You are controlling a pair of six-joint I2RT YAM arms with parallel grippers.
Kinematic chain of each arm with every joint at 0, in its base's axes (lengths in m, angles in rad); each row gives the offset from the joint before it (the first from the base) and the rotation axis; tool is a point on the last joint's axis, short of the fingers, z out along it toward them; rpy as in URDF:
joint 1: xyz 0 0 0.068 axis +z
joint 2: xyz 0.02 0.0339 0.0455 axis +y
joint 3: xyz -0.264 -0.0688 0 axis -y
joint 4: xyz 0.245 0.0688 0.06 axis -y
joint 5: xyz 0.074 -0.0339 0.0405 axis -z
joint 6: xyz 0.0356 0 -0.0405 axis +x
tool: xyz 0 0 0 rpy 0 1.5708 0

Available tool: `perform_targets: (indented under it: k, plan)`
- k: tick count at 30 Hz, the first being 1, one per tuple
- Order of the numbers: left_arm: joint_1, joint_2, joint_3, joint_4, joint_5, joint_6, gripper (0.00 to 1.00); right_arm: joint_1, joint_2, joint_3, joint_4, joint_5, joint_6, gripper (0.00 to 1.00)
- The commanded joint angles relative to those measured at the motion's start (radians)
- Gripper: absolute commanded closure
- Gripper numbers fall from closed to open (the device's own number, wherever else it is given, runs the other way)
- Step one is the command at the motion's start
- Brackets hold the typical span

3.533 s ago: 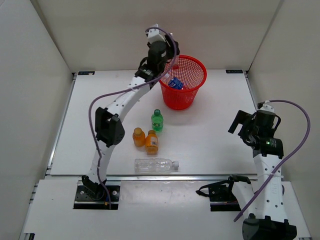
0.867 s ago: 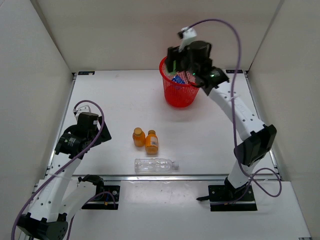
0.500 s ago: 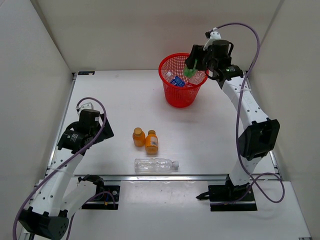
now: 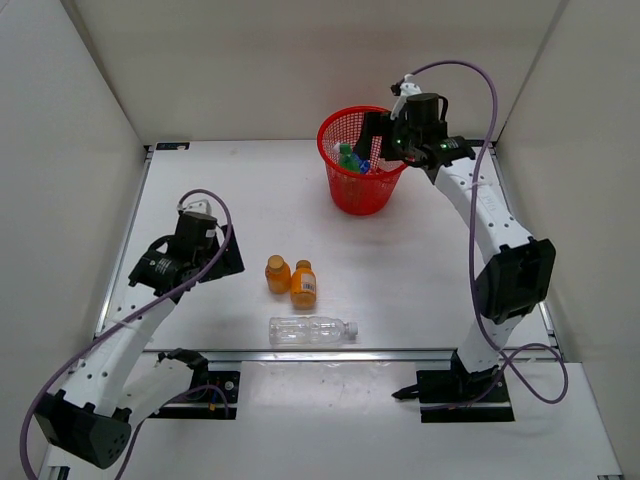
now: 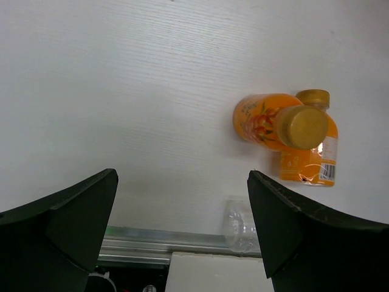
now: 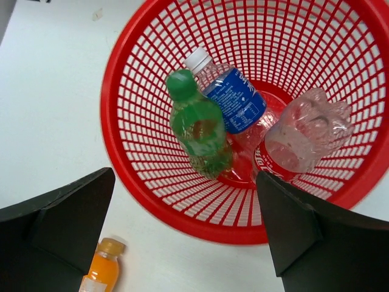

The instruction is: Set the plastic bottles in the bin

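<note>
- Bin (image 6: pixel 146 164): red mesh.
- Green bottle (image 6: pixel 197 125): green throughout, cap included.
- Blue-labelled bottle (image 6: pixel 234 100): clear, blue label, white cap.
- Orange bottles (image 5: pixel 267 118), just left of mid-frame: orange, tan caps.
- Table (image 5: pixel 121 91): white.

We look down on a white table (image 4: pixel 420 270) boxed in by plain off-white walls (image 4: pixel 250 70) on three sides, evenly lit, a metal rail (image 4: pixel 250 352) edging its near side.
</note>
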Motion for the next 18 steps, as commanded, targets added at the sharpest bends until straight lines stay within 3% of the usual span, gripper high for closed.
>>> perform_targets:
  k: [1, 4, 10, 14, 18]
  plan:
    - [-0.040, 0.007, 0.047, 0.046, 0.021, 0.028, 0.01, 0.005, -0.151, -0.007, 0.038, 0.061, -0.021, 0.01]
    - [-0.050, 0.021, 0.042, 0.091, 0.079, 0.048, 0.01, 0.000, -0.245, -0.088, 0.023, 0.106, -0.016, 0.01]
    - [-0.206, 0.150, 0.087, 0.169, 0.107, 0.104, 0.02, -0.072, -0.479, -0.347, -0.089, 0.258, 0.018, 0.01]
    - [-0.283, 0.240, 0.093, 0.261, 0.127, 0.133, 0.02, -0.175, -0.654, -0.557, -0.126, 0.197, 0.042, 0.01]
    - [-0.286, 0.297, 0.073, 0.341, 0.079, 0.124, 0.01, -0.296, -0.771, -0.654, -0.155, 0.138, 0.041, 0.01]
